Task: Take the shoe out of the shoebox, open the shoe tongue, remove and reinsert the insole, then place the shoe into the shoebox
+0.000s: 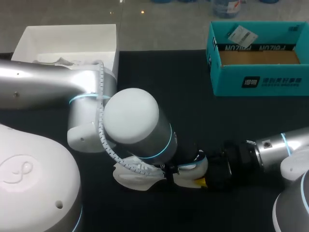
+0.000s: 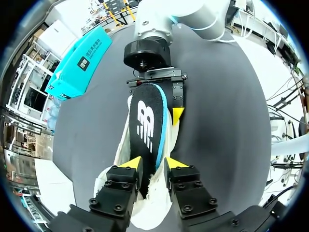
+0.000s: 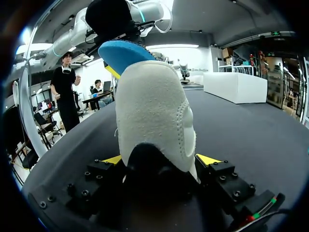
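left wrist view: left gripper (image 2: 153, 164) pinches one end of the black insole w/ blue rim (image 2: 147, 121), which lies over the white fabric shoe (image 2: 126, 145). right wrist view: right gripper (image 3: 161, 160) is clamped on the shoe, one finger each side, low over the black tabletop (image 1: 193, 111). head view: white cardboard shoebox (image 1: 72, 36) is well apart, at the far left corner.

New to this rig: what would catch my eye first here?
Near the front edge of the black table, a white fabric shoe is held from both sides. The right gripper clamps one end, and the left gripper grips a black insole with blue underside sticking out of it. A teal cardboard shoebox sits open at the far right.
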